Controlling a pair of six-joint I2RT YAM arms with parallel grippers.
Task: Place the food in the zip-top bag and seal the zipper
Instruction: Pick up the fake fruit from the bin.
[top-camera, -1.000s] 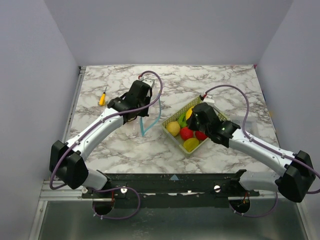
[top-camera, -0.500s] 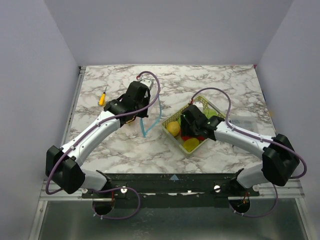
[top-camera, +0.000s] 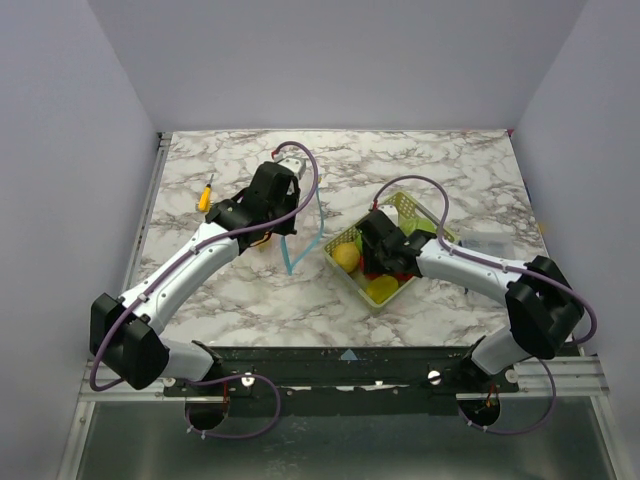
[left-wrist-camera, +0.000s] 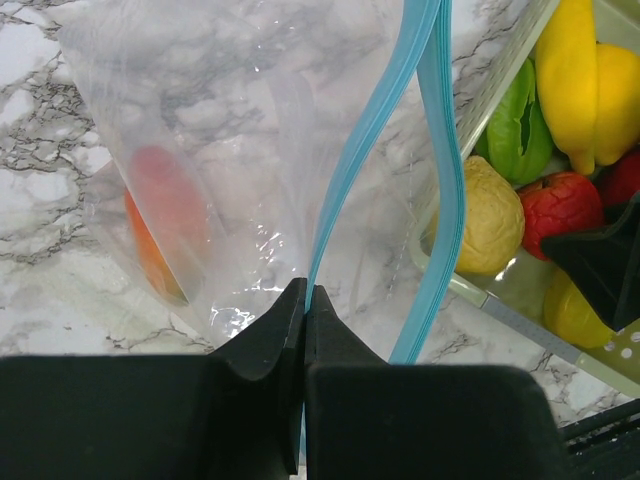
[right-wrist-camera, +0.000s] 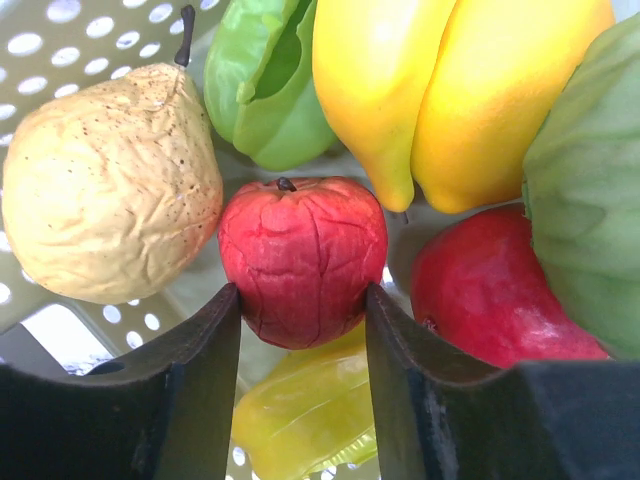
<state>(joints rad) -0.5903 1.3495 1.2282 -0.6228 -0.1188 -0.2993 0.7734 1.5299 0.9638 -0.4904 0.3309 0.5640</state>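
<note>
My left gripper (left-wrist-camera: 305, 295) is shut on the light-blue zipper (left-wrist-camera: 370, 120) of the clear zip-top bag (left-wrist-camera: 230, 130), holding its mouth up off the table. An orange food piece (left-wrist-camera: 155, 230) lies inside the bag. The rest of the food sits in the yellow-green mesh basket (top-camera: 412, 209). My right gripper (right-wrist-camera: 302, 292) is down in the basket, both fingers pressed against the sides of a red apple (right-wrist-camera: 300, 250). Around the apple lie a tan pear (right-wrist-camera: 105, 185), a green piece (right-wrist-camera: 265, 80), a yellow pepper (right-wrist-camera: 450, 90), another red fruit (right-wrist-camera: 490, 290) and a yellow-green piece (right-wrist-camera: 310, 410).
The basket's perforated wall (right-wrist-camera: 60, 40) rises just behind the pear. A small yellow-orange item (top-camera: 205, 195) lies at the table's left side. A flat clear packet (top-camera: 490, 243) lies right of the basket. Grey walls close in the table on three sides.
My right gripper opened over the basket, dropped among the fruit and closed on the red apple. The left gripper kept its hold on the zipper and barely moved.
</note>
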